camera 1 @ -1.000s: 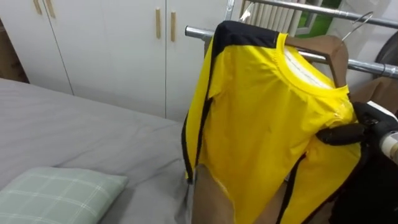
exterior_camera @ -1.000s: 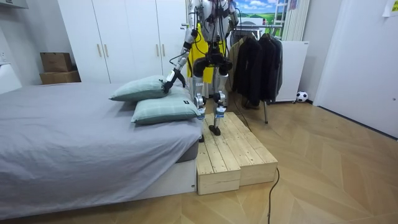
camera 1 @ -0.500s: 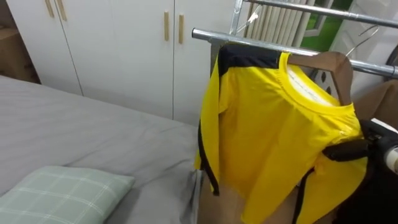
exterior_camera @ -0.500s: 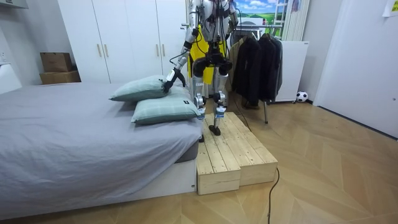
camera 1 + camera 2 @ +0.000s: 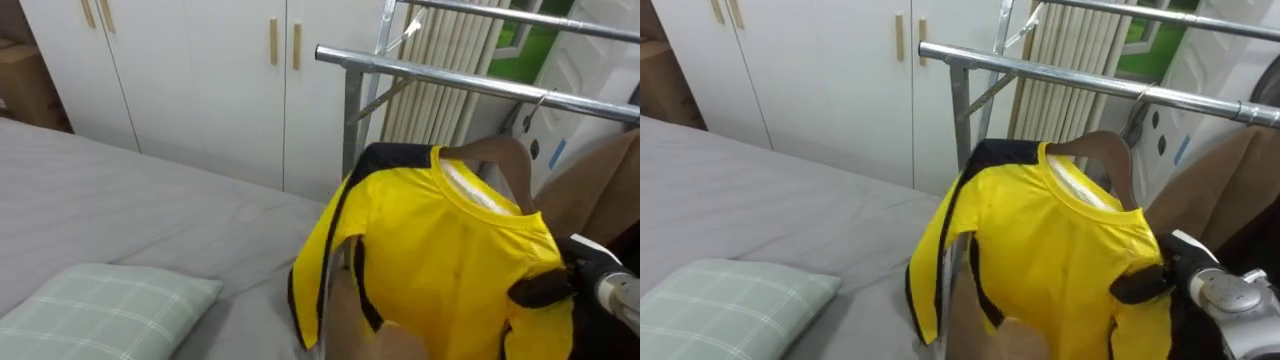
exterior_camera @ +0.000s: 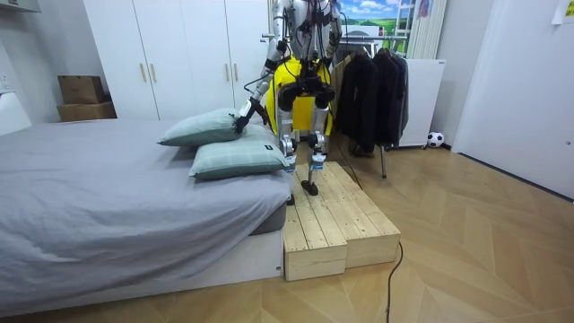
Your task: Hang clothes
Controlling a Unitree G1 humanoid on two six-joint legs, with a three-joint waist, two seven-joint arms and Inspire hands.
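Yellow shirt (image 5: 440, 250) on a wooden hanger (image 5: 497, 156), low under the rail (image 5: 450, 78).
At 4 o'clock your right hand (image 5: 587, 270) has its fingers (image 5: 538, 291) clamped on the shirt's shoulder; your left hand (image 6: 242, 119) hangs by the pillow (image 6: 199, 131), and its fingers are wide open.

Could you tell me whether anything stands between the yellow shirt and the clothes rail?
The wooden hanger does: its top shows between the rail and the yellow shirt. A brown garment hangs further right. The right hand grips the shirt's shoulder.
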